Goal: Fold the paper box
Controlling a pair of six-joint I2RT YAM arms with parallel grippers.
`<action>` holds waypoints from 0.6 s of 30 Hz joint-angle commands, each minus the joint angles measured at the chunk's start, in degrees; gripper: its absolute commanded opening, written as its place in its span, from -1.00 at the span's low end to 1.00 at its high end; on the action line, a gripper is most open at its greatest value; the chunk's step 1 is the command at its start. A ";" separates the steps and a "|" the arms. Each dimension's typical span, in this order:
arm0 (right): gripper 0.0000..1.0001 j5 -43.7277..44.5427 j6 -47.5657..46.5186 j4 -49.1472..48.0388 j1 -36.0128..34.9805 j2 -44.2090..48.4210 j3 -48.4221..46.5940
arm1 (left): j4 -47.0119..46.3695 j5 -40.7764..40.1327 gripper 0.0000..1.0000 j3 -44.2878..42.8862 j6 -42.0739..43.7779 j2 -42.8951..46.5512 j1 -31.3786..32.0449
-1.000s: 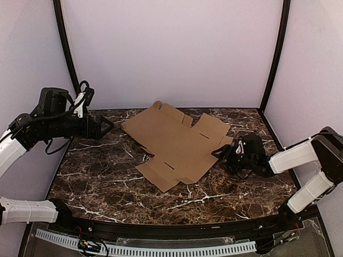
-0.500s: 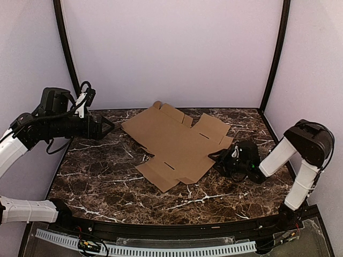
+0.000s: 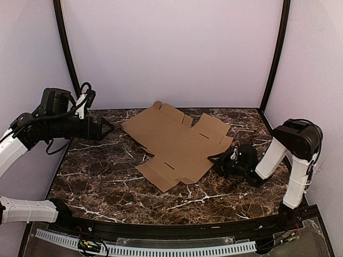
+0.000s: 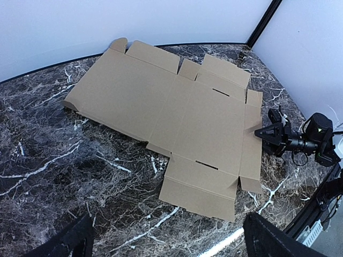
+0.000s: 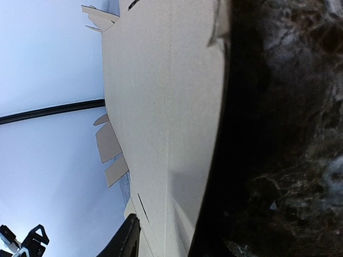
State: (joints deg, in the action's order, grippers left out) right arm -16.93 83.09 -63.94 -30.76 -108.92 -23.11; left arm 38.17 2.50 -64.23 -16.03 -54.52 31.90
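- One paper box (image 3: 179, 144) lies unfolded on the far middle of the counter (image 3: 102, 176). It is a flat die-cut sheet of plain brown cardboard, matte and unprinted, set on a diagonal from far left to near right.
- Its outline is stepped. Rectangular flaps jut from the far and near edges, and a small rounded tab (image 3: 157, 105) marks the far corner. Two short slits (image 4: 206, 165) are cut through the panels, and faint straight creases cross the sheet.
- The counter is a glossy, dark brown marble pattern with thin white veins.
- The left gripper (image 3: 107, 127) hovers over the far left of the counter, well apart from the sheet and pointed right toward it. In the left wrist view its fingers (image 4: 75, 243) are blunt black tips at the two bottom corners. They stand wide apart with nothing between them, and the whole sheet lies beyond.
- The right gripper (image 3: 217, 158) sits low over the marble at the sheet's right side. Its black fingers (image 4: 268, 133) taper to a point at the narrow flap along that edge. I cannot tell whether they are clamped on the cardboard or only meet its edge.
- The right wrist view is crossed through the middle from very close by smooth, pale brown card with one long crease. The card's edge lies against blurred dark marble.
- Pale lilac walls (image 3: 171, 53) with black corner posts (image 3: 273, 53) close in the counter.
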 commanded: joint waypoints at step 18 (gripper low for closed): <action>-1.00 1.17 -4.80 7.78 -0.50 5.48 -1.91 | 2.18 -0.31 0.95 -1.69 1.04 -0.01 0.12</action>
State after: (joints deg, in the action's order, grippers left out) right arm -16.69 81.36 -59.29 -30.76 -108.05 -24.91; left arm 38.52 2.50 -64.47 -15.68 -54.54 31.90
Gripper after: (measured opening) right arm 0.006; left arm 0.977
